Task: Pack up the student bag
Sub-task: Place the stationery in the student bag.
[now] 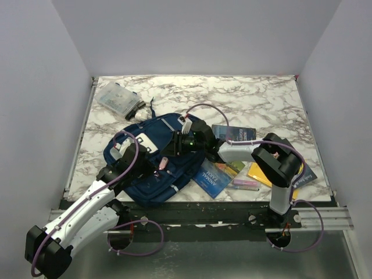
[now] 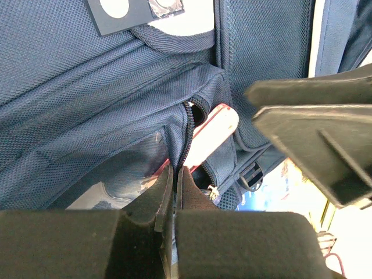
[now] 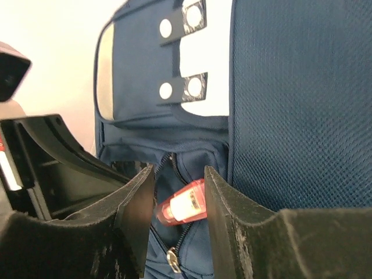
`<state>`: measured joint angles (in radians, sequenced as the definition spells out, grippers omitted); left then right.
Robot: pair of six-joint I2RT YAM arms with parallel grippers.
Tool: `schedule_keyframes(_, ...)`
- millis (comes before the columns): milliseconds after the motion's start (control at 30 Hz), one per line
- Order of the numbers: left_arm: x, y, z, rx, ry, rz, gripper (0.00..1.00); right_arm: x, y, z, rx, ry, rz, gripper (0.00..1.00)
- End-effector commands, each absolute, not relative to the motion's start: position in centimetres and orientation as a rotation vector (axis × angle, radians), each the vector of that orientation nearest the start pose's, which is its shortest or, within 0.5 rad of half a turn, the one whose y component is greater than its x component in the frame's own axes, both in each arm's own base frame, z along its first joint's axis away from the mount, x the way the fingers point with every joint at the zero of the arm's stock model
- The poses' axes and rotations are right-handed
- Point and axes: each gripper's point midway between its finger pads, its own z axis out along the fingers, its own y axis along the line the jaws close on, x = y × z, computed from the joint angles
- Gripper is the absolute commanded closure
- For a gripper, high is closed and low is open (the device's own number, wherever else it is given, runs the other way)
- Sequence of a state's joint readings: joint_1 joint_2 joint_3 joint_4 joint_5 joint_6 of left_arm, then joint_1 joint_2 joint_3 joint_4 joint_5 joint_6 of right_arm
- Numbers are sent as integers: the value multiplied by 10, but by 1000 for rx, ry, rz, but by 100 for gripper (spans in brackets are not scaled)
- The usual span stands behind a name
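The student bag (image 1: 145, 187), a navy backpack, lies flat on the left part of the table, near the front edge. A pink-red tube (image 3: 183, 203) with a white label pokes out of its unzipped front pocket (image 2: 192, 128). My right gripper (image 3: 179, 171) stands open, one finger on each side of the tube; the right finger is close against it and a small gap shows at the left one. My left gripper (image 2: 173, 174) is shut on the pocket's zipper edge, pinching the fabric just below the tube (image 2: 218, 125). In the top view both grippers meet over the bag near the tube (image 1: 164, 163).
A clear plastic box (image 1: 118, 99) sits at the back left. Right of the bag lie a dark book (image 1: 233, 133), a blue book (image 1: 212, 177), a yellow pad (image 1: 258, 173) and pens (image 1: 244, 185). The pocket's zipper pull (image 3: 172, 258) hangs below the tube.
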<state>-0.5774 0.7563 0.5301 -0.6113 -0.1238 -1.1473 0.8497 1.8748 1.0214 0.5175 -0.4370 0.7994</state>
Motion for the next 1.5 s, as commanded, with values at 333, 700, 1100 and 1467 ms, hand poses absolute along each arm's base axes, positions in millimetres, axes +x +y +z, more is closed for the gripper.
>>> schedule_keyframes(333,195,-155,116,-739,2347,-734,100,208,446,94,-455,2239,1653,75)
schedule_keyframes(700,194,-157,116,-741,2339,-757,100,165,441,121,-402,2204,1933,78)
schedule_keyframes(1100,191,-153,108,-742,2348,-739,100,225,349,102,-266,2427,1032,48)
schedule_keyframes(1467,194,-158,108,-674,2364,-739,100,205,178,72,459,2511,214,39)
